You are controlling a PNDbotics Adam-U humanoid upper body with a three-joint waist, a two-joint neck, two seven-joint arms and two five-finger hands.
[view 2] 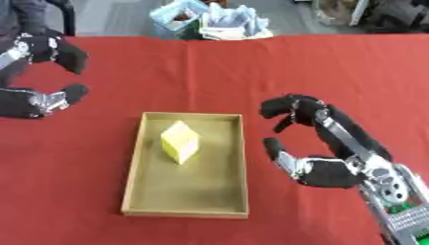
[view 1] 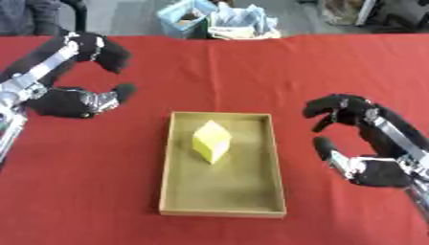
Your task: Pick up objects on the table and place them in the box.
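Yellow block [view 1: 212, 141] already inside the box [view 1: 276, 162], mid-tabletop [view 1: 335, 62]. Left hand [view 1: 80, 101] and right hand [view 2: 322, 170] flanking it, fingers curved but apart, holding nothing; apparently finished.

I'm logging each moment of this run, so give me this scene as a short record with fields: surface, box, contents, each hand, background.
surface: table with red cloth
box: shallow tan tray-like box, open top, near the middle of the cloth
contents: one yellow block, resting inside the box's far half, flat on a face
left hand: left of the box, fingers curved, holding nothing
right hand: right of the box, fingers curved, holding nothing
loose objects on cloth: none visible outside the box
background: blue container and crumpled pale material beyond the far edge
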